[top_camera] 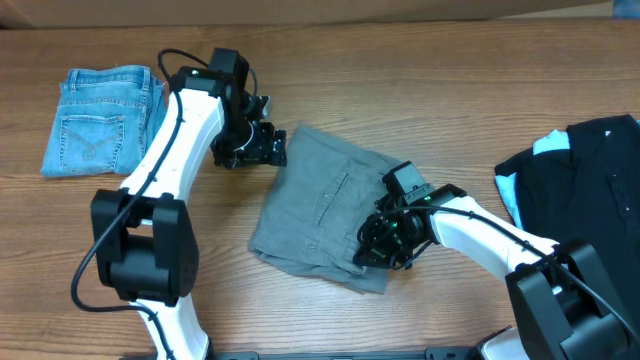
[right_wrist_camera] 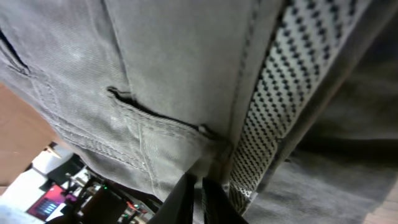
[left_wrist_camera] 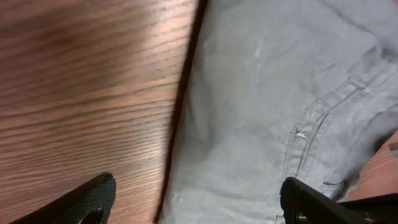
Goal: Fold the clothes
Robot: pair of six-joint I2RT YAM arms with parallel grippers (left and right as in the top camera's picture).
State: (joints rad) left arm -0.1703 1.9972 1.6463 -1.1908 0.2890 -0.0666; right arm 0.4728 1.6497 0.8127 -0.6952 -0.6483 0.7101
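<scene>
While the right gripper [top_camera: 372, 252] pinched the grey-khaki cotton shorts [top_camera: 320, 200] at their near edge, the left gripper [top_camera: 272, 147] hung open at their far corner. Judgement: the fold wanted taut cloth and aligned hems.

No writing, brand or number can be read on anything. Red and white shapes [right_wrist_camera: 46, 202] past the grey shorts [right_wrist_camera: 186, 62] may bear marks, but they are too blurred to tell.
</scene>
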